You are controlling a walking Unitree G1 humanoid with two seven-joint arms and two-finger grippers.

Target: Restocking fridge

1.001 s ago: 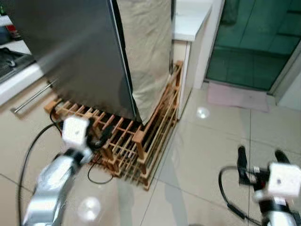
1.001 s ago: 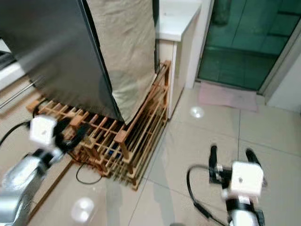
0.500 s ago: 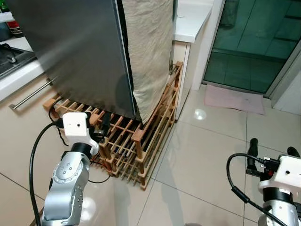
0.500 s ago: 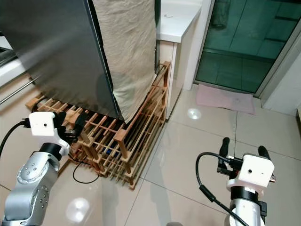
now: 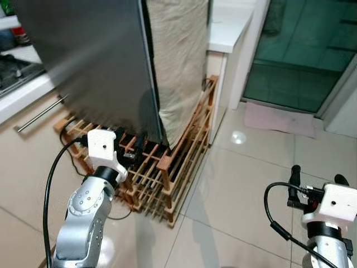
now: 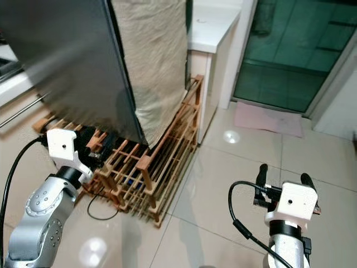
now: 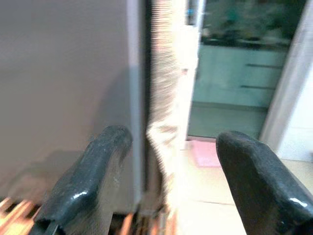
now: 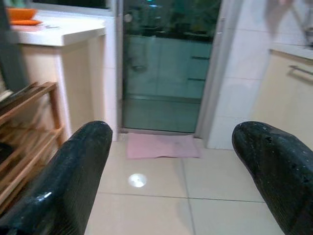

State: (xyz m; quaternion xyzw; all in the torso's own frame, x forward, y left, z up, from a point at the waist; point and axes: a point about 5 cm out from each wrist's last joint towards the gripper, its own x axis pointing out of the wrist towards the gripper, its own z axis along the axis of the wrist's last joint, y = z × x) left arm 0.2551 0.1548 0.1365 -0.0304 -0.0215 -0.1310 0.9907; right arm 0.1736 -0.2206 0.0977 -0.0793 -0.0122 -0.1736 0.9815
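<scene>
Before the upright fridge [image 5: 95, 61], left claw [image 7: 171, 181] open; empty.

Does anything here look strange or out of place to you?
Yes: the tall grey fridge stands on a slatted wooden rack instead of the floor, with a beige cloth draped down its side. A black cable trails loose on the tiles beside the rack.

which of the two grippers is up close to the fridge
The left gripper, raised in front of the wooden rack at the fridge's base. The right gripper hangs over bare floor tiles, well apart.
</scene>
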